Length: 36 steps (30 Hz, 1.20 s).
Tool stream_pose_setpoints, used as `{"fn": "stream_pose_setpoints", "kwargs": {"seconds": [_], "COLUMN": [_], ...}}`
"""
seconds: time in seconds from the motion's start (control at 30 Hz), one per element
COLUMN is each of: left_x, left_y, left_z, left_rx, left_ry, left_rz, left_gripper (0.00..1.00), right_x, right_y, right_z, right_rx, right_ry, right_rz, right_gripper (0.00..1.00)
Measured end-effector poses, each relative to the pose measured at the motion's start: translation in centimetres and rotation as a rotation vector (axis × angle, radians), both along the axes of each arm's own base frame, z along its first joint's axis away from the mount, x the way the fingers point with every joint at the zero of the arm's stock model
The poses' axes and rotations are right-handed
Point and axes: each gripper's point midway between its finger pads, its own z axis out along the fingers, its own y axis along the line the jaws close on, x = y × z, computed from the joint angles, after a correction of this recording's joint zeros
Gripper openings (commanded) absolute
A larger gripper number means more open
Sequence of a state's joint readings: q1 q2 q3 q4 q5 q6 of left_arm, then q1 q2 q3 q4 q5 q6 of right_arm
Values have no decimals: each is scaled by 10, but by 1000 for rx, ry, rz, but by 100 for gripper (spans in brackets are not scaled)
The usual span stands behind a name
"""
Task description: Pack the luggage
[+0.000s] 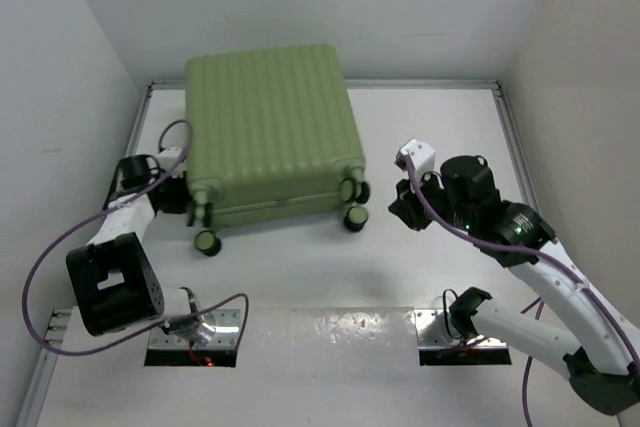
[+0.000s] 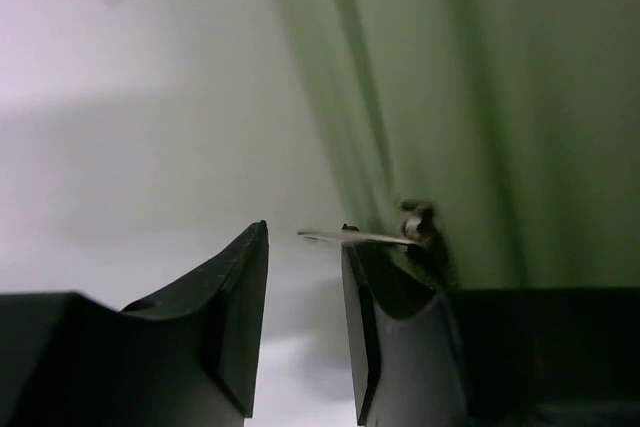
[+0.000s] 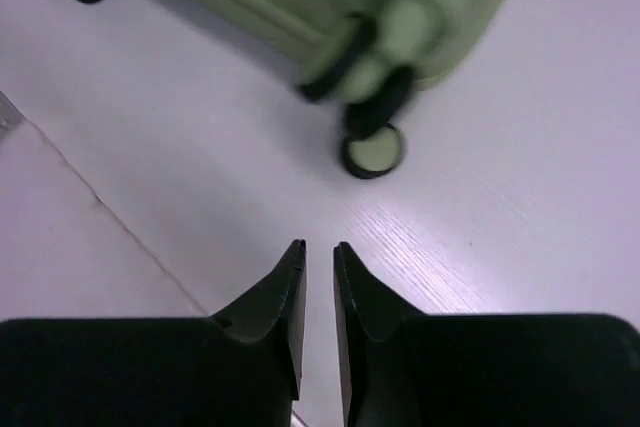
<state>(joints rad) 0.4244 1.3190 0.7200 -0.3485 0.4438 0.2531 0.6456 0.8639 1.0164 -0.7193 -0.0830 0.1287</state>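
Note:
The luggage [image 1: 270, 127] is a large pale-green ribbed suitcase lying flat and closed on the white table, its black caster wheels [image 1: 354, 215] facing the near side. My left gripper [image 1: 182, 195] is at the case's left side, by the seam. In the left wrist view its jaws [image 2: 303, 237] stand apart, and a thin metal zipper tab [image 2: 360, 237] juts from the green shell [image 2: 480, 97] across the right fingertip, ungripped. My right gripper [image 1: 402, 211] hovers just right of the wheels. In the right wrist view [image 3: 320, 247] only a narrow slit separates its jaws, empty, above the table near a wheel [image 3: 372, 150].
White walls close in the table on the left, back and right. A metal rail [image 1: 500, 97] runs along the table's edge. Two metal base plates [image 1: 195, 332] and purple cables [image 1: 60, 247] lie at the near edge.

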Motion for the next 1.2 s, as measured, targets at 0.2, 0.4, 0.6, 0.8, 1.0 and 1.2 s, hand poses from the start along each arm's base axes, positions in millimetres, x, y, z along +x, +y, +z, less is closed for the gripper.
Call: {"fn": "stream_pose_setpoints", "kwargs": {"seconds": [0.2,0.4,0.6,0.8,1.0,1.2], "left_x": [29,30,61,126,231,318], "left_y": [-161,-298,-287,-144,-60,-64], "left_z": [23,83,179,269,259,113], "left_rx": [-191,-367,-459,-412,-441,-626], "left_ry": [-108,-250,-504,-742,-719,-424], "left_rz": [-315,-592,-477,-42,128,77], "left_gripper": [39,44,44,43,46,48], "right_x": [-3,26,60,74,92,126], "right_y": [-15,-36,-98,-179,-228,-206], "right_z": [-29,-68,-52,-11,-43,-89], "right_rx": [-113,-238,-189,-47,162,377], "right_ry": [-133,-137,-76,-31,280,611], "right_rz": [76,-41,-401,-796,-1036,-985], "right_gripper": [6,7,10,12,12,12]}}
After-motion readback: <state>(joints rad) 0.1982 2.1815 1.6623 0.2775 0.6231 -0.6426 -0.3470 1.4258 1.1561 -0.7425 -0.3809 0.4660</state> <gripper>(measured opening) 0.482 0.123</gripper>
